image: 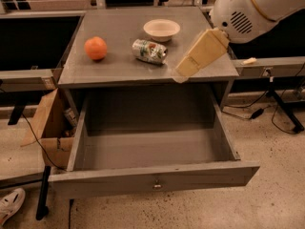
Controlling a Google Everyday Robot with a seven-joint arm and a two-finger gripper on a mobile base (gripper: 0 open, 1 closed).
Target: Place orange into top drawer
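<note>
The orange sits on the left part of the grey cabinet top. The top drawer below is pulled wide open and holds nothing; its front panel has a small metal knob. My gripper, cream-coloured on a white arm, reaches in from the upper right. It hangs over the right front part of the cabinet top, well to the right of the orange and just right of the can. It holds nothing that shows.
A green-and-silver can lies on its side mid-top. A cream bowl stands behind it. A cardboard box sits left of the drawer, a white shoe lies bottom left, and cables and a stand leg run right.
</note>
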